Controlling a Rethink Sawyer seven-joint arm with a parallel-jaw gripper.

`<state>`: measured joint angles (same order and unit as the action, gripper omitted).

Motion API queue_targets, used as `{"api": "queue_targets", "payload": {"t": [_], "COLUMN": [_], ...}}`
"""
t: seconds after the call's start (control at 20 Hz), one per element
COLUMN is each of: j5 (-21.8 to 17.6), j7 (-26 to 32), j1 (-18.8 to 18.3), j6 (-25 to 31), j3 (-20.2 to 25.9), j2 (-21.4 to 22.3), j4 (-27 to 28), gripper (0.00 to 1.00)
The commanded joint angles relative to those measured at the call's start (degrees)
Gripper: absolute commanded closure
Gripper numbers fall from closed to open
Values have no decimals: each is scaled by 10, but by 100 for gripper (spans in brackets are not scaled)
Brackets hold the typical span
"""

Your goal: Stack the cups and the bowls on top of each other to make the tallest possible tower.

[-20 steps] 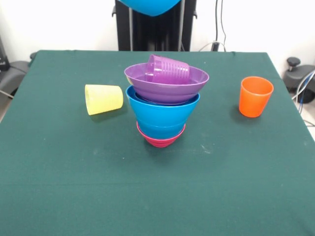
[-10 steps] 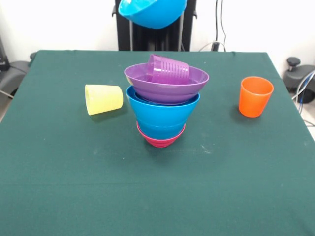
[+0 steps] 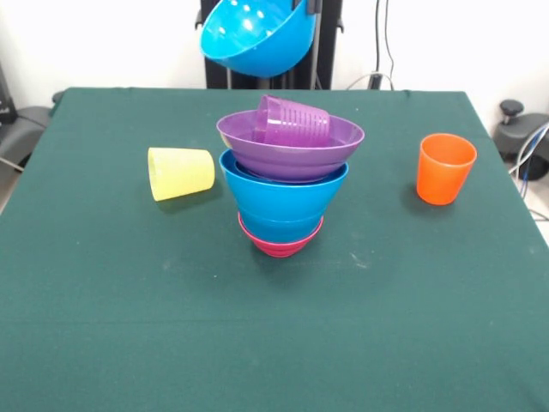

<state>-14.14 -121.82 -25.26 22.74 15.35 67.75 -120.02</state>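
The tower stands mid-table: a magenta bowl [image 3: 280, 245] at the base, blue bowls [image 3: 283, 199] nested above it, then a wide purple bowl [image 3: 292, 153] with a purple cup [image 3: 293, 122] lying on its side inside. Above and behind the tower another blue bowl [image 3: 256, 39] hangs in the air, tilted with its opening facing the camera. My gripper [image 3: 307, 7] shows only as a dark tip at the top edge, shut on that bowl's upper right rim. A yellow cup [image 3: 179, 173] lies on its side left of the tower. An orange cup [image 3: 445, 168] stands upright at the right.
The green table [image 3: 129, 326] ends at the left and right sides of the picture. Cables and dark equipment [image 3: 523, 137] sit off its right edge.
The held blue bowl has come down into view from the top edge and tipped, so its inside now shows. The tower and the loose cups have not moved.
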Motion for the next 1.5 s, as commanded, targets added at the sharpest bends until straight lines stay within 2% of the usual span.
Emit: {"api": "queue_targets", "payload": {"t": [0.05,0.3,0.65,0.95,1.2,1.5], "j5": [-38,-36,-38,-36,-15,-19], "j7": [59,70,68,62,52,54], "j1": [-22,-36,-49,-30,-17,-18], "j6": [24,38,36,82,107,114], "j3": [41,56,70,68,69,70], "j2": [-52,-53,-39,-35,-8,-14], "j4": [53,69,51,92,92,104], "gripper": [100,100,100,100,100,100]}}
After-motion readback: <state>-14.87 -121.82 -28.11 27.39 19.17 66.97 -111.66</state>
